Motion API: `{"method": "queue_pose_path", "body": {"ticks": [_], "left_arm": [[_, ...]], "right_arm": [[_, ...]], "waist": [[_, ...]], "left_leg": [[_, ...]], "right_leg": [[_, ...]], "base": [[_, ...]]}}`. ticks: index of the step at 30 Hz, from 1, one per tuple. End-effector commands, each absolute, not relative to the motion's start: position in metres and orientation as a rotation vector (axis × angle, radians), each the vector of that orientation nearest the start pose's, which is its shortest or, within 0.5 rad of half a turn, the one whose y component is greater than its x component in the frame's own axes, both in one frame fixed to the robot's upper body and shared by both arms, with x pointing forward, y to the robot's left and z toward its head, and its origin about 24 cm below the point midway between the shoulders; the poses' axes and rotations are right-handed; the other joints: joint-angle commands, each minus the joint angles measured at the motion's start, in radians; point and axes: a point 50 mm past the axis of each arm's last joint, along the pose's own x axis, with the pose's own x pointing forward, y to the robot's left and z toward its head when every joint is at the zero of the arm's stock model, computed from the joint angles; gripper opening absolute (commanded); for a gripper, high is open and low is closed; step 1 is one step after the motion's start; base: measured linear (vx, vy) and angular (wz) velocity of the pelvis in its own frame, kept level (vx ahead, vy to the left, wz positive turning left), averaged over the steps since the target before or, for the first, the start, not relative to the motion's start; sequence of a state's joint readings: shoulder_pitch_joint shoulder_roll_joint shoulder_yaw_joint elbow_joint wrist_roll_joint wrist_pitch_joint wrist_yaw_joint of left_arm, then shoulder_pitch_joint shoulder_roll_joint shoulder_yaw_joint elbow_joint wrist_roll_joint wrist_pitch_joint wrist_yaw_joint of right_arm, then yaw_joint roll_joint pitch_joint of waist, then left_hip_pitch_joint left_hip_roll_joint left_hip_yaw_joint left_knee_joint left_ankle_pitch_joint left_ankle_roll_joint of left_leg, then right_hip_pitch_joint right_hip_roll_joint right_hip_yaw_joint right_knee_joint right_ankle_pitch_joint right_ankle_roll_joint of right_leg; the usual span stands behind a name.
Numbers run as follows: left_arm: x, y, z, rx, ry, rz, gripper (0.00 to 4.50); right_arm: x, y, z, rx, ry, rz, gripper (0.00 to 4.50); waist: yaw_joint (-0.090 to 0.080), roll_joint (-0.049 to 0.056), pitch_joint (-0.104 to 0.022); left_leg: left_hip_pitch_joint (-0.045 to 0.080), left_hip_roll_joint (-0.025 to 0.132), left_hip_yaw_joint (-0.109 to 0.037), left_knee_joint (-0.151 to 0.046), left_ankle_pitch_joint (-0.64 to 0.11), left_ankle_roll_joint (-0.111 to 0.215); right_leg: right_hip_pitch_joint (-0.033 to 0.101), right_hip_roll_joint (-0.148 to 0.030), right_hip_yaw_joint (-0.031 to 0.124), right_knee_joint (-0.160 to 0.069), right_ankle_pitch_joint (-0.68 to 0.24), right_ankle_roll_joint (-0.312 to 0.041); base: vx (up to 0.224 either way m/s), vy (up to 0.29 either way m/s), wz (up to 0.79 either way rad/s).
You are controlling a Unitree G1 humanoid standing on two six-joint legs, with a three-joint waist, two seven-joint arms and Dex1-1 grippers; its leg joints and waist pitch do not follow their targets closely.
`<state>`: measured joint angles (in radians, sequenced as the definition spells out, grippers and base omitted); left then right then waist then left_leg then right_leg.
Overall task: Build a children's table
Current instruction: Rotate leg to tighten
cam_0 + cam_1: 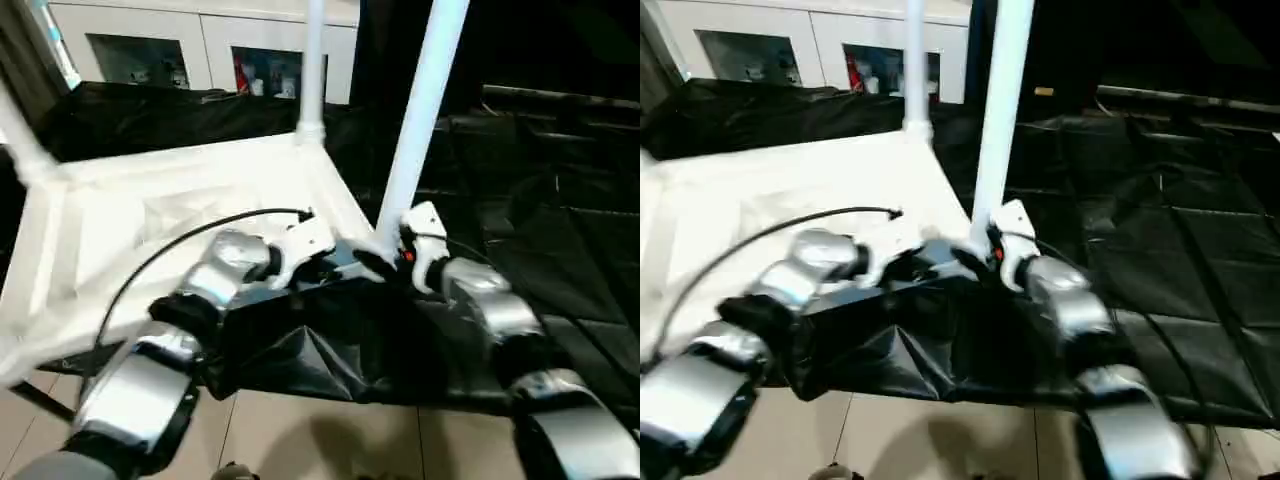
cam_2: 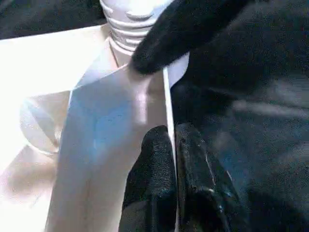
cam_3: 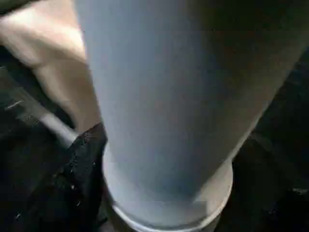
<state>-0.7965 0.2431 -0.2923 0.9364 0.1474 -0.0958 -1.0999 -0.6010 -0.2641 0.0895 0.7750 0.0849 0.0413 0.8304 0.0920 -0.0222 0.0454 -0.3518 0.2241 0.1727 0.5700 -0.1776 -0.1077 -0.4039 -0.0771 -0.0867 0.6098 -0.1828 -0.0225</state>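
White tabletop edge pinched by left hand; leg upright.

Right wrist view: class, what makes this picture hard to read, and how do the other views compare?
Right wrist view: the leg looms close, blurred and shadowed grey. Left wrist view: glare washes out the tabletop. Left eye view: soft motion blur overall, bright tabletop against dark sheeting.
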Motion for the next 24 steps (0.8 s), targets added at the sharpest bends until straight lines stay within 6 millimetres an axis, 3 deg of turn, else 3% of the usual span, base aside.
{"method": "queue_pose_path", "body": {"ticks": [1, 9, 10, 17, 20, 21, 22, 24], "left_arm": [[0.336, 0.100, 0.053, 0.531, 0.399, -1.427, 0.00], [0.330, 0.112, 0.055, 0.509, 0.431, -1.503, 0.00], [0.330, 0.112, 0.055, 0.509, 0.431, -1.503, 0.00], [0.329, 0.110, 0.054, 0.498, 0.418, -1.500, 0.00], [0.333, 0.109, 0.053, 0.494, 0.414, -1.431, 0.00], [0.338, 0.107, 0.052, 0.492, 0.414, -1.351, 0.00], [0.338, 0.107, 0.052, 0.492, 0.414, -1.351, 0.00], [0.345, 0.102, 0.051, 0.471, 0.422, -1.243, 0.00]], "right_arm": [[0.332, -0.149, 0.048, -0.150, 0.304, 0.985, 3.68], [0.323, -0.162, 0.053, -0.132, 0.314, 1.090, 3.68], [0.323, -0.162, 0.053, -0.132, 0.314, 1.090, 3.43], [0.318, -0.156, 0.048, -0.113, 0.332, 1.111, 2.90], [0.320, -0.154, 0.043, -0.097, 0.340, 1.044, 2.76], [0.325, -0.153, 0.037, -0.092, 0.346, 0.928, 2.76], [0.325, -0.153, 0.037, -0.092, 0.346, 0.928, 2.76], [0.334, -0.152, 0.026, -0.062, 0.365, 0.702, 2.75]], "waist": [[0.003, -0.002, -0.062], [0.008, -0.002, -0.061], [0.008, -0.002, -0.061], [0.009, -0.007, -0.062], [0.008, -0.008, -0.061], [0.006, -0.010, -0.060], [0.003, -0.009, -0.056], [-0.004, -0.008, -0.055]], "left_leg": [[0.000, 0.011, 0.010, -0.052, -0.154, 0.087], [-0.001, 0.012, 0.009, -0.053, -0.172, 0.075], [-0.001, 0.013, 0.009, -0.053, -0.172, 0.074], [-0.002, 0.011, 0.009, -0.053, -0.157, 0.070], [-0.002, 0.010, 0.009, -0.054, -0.158, 0.067], [-0.001, 0.010, 0.009, -0.054, -0.166, 0.061], [0.002, 0.008, 0.008, -0.058, -0.183, 0.049], [0.005, 0.006, 0.008, -0.059, -0.202, 0.028]], "right_leg": [[0.062, -0.060, 0.050, -0.067, -0.110, -0.224], [0.061, -0.061, 0.049, -0.067, -0.140, -0.229], [0.061, -0.062, 0.049, -0.068, -0.142, -0.229], [0.061, -0.061, 0.049, -0.067, -0.145, -0.219], [0.060, -0.062, 0.049, -0.069, -0.161, -0.212], [0.058, -0.063, 0.050, -0.072, -0.183, -0.205], [0.054, -0.064, 0.049, -0.078, -0.234, -0.192], [0.050, -0.065, 0.050, -0.086, -0.306, -0.170]], "base": [[0.000, 0.000, 0.00], [0.000, 0.000, 0.00], [0.000, 0.000, 0.00], [0.000, 0.000, 0.00], [0.000, 0.000, 0.00], [0.000, 0.000, 0.00], [0.000, 0.000, 0.00], [0.000, 0.000, 0.00]]}}
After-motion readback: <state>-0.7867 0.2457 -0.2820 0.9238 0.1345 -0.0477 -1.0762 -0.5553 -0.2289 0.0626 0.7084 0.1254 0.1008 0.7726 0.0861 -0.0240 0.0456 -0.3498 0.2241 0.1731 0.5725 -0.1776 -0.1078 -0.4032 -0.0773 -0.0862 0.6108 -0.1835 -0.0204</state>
